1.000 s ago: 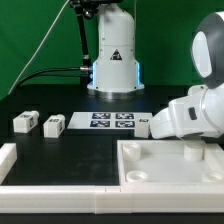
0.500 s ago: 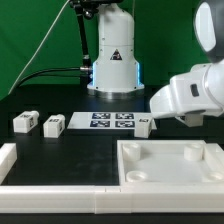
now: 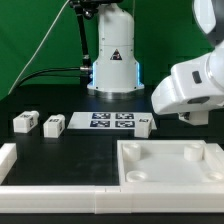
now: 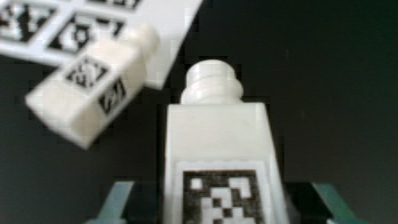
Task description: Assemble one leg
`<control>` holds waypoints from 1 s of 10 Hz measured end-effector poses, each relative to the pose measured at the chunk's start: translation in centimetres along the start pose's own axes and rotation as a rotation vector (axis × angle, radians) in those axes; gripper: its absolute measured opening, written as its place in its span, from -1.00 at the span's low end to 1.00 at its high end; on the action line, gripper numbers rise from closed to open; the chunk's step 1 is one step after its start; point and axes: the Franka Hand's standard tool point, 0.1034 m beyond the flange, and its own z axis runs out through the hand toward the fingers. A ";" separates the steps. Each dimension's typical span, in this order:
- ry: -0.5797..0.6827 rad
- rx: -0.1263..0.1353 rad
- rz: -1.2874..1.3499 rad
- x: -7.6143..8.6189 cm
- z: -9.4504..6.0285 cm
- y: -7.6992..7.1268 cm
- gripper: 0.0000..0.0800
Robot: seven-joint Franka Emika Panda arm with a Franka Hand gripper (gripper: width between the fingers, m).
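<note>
Wrist view: the tool (image 4: 222, 200) clamps a leg (image 4: 217, 140), peg pointing straight ahead; exterior view puts the tray-like panel (image 3: 170, 168) at the arm's (image 3: 190, 92) six o'clock.

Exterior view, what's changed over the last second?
The arm rose, lifting away from the tray-like part. The wrist view shows a leg gripped in the claw; exactly when it was grasped can't be told. The three loose legs, the marker board and the tray-like part stayed put.
</note>
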 end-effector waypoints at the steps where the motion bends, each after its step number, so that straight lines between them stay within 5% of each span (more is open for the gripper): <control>1: 0.084 -0.003 0.002 -0.5 -0.1 0.1 -0.28; 5: 0.440 -0.007 0.005 -1.0 -2.5 1.3 -0.28; 10: 0.906 -0.013 -0.010 -0.4 -2.9 1.7 -0.28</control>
